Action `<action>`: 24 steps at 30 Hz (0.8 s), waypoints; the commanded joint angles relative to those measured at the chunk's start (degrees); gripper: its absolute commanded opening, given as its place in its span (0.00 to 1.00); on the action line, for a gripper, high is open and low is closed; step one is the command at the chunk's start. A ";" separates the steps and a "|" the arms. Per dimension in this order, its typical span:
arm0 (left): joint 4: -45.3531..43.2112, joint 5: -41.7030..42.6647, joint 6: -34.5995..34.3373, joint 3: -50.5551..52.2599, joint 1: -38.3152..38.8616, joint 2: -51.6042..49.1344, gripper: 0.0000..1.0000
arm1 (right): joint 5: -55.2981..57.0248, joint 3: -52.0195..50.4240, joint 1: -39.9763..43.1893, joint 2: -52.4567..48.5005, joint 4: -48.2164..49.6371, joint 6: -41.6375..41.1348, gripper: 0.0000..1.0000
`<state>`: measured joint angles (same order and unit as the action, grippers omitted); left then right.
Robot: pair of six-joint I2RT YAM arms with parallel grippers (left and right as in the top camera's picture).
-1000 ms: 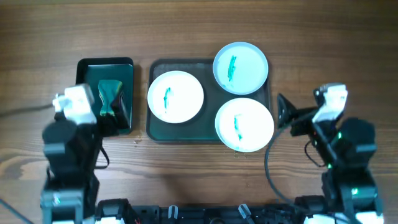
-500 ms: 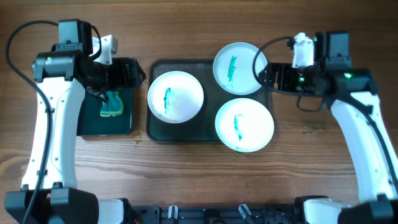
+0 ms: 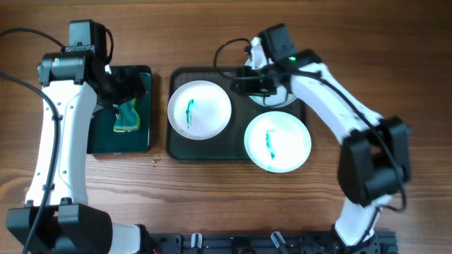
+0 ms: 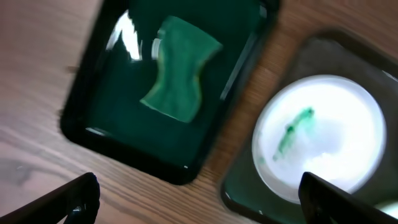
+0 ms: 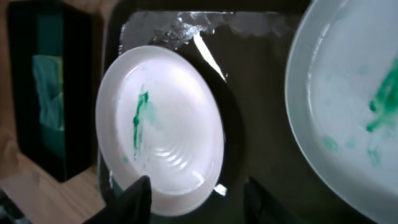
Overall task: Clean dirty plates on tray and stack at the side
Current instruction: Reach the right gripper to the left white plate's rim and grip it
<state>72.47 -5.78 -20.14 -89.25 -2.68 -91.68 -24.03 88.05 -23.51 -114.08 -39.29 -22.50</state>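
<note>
The dark green tray holds three dirty plates. A white plate with a teal smear lies on its left, and another white plate at its lower right. The pale blue plate at the upper right is mostly hidden under my right arm. My right gripper hovers between the left white plate and the pale blue plate, jaws apart and holding nothing. My left gripper hangs wide open over the smaller tray, and the left white plate shows in its view.
A smaller dark tray stands left of the big one with a green cloth in it. Bare wooden tabletop lies in front of both trays and to the right.
My right arm has swung left across the pale blue plate to the tray's upper middle, and its jaws have narrowed. My left arm has shifted and come down over the small tray.
</note>
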 commanded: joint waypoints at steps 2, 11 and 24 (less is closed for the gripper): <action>0.04 -5.44 -4.55 -1.29 0.22 -1.31 1.00 | 4.52 2.47 -2.95 -6.88 -0.46 -1.95 0.38; 0.07 -5.44 -4.52 -1.29 0.22 -3.98 1.00 | 9.31 2.32 -5.88 -12.15 0.87 -6.03 0.17; -2.14 -5.42 -1.92 -0.66 -0.35 -7.02 0.84 | 10.58 2.21 -5.90 -15.37 1.01 -6.01 0.04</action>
<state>71.11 -10.09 -23.64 -89.27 -2.68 -95.57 -16.43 90.17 -29.12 -126.15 -38.06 -28.08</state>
